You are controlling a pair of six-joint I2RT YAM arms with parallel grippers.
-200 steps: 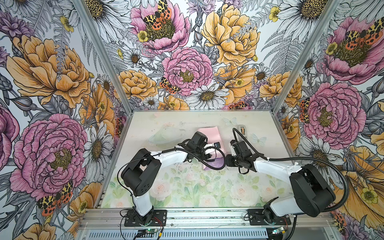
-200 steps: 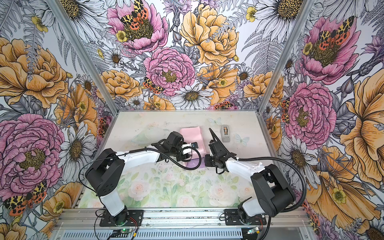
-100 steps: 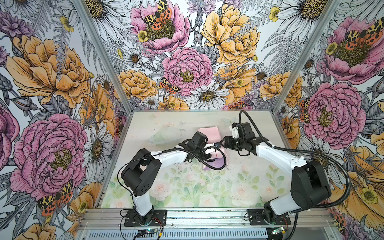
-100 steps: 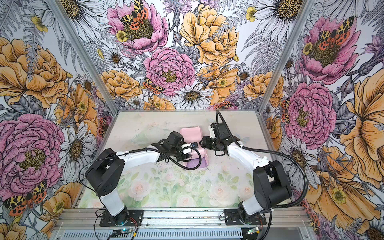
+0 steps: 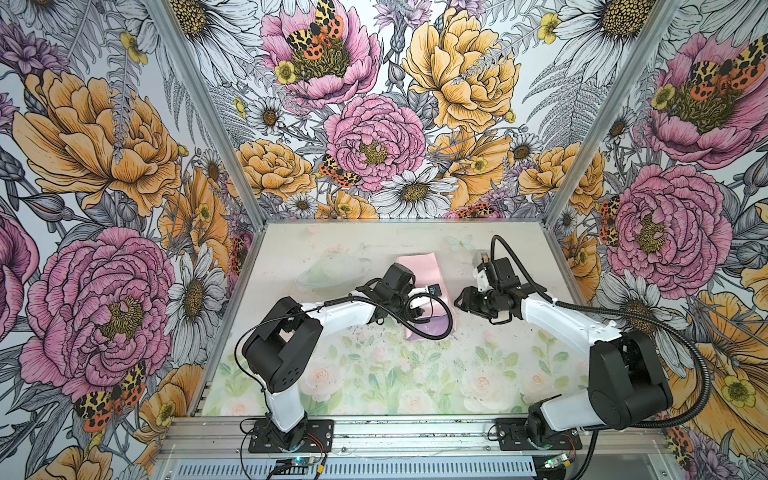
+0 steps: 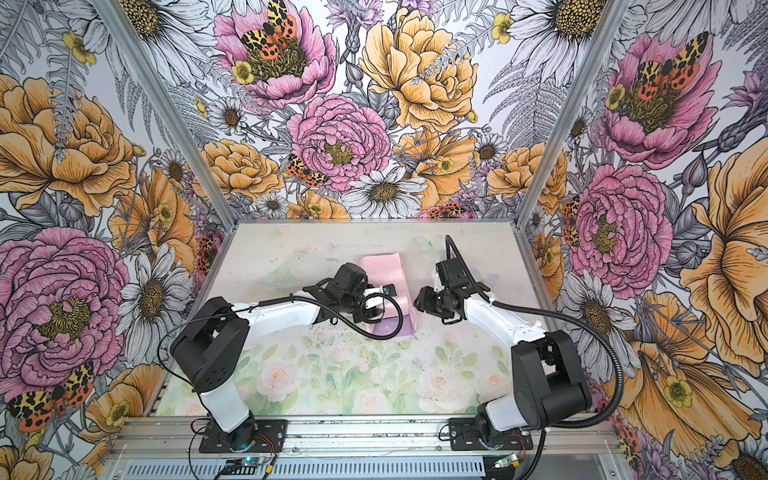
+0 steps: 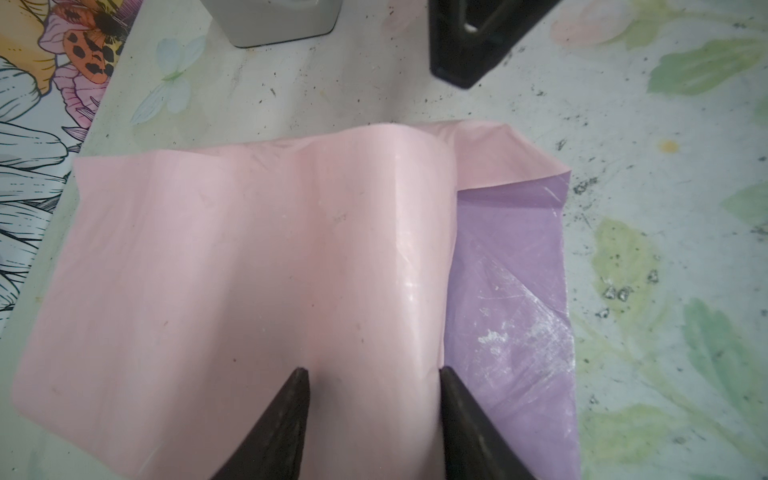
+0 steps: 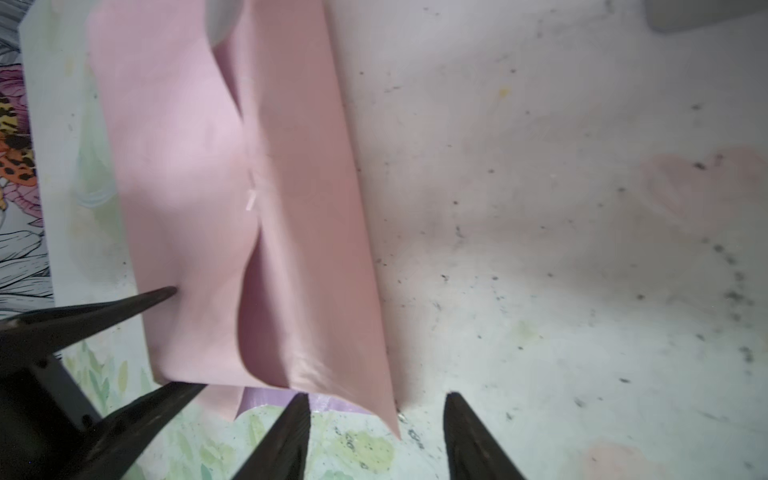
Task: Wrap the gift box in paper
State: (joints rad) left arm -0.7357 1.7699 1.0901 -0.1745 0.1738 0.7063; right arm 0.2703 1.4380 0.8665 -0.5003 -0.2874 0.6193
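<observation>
1. Both top views: your arm bases (image 5: 286,432) sit along the near edge of the table (image 5: 357,370). Left arm is on the left, right arm on the right, both reaching in toward the middle.
2. Nearest task thing is the paper (image 5: 417,266). It lies about mid-surface, slightly right of centre and a bit toward the far edge. Its near end shows the lilac face; the rest is pink face up, folded over the lilac.
3. Left wrist view: the pink layer humps up in a long rounded band. It overlaps the lilac part along one straight edge.
4. Your left gripper (image 7: 372,374) is over the paper, coming in from the left side.
   - Its fingers (image 7: 286,419) stand about half apart, tips over the pink face either side of that hump.
   - One tip is right at the pink/lilac edge. Cannot tell if you are squeezing anything through the sheet.

5. The gift box: not visible in any view, so no position for it.
6. Your right gripper (image 5: 459,300) hangs just beside the paper's right edge, on the side toward the right edge of the table, tips pointing at the sheet.
   - Right wrist view: fingers (image 8: 291,432) clearly spread, nothing gripped.
   - Only bare surface and the near corner of an upturned pink flap show between them.
   - In the left wrist view it is apart from the paper.
7. Farther back, toward the far right corner, a grey tape dispenser (image 7: 270,20) stands on the surface behind your right wrist, apart from the paper.
</observation>
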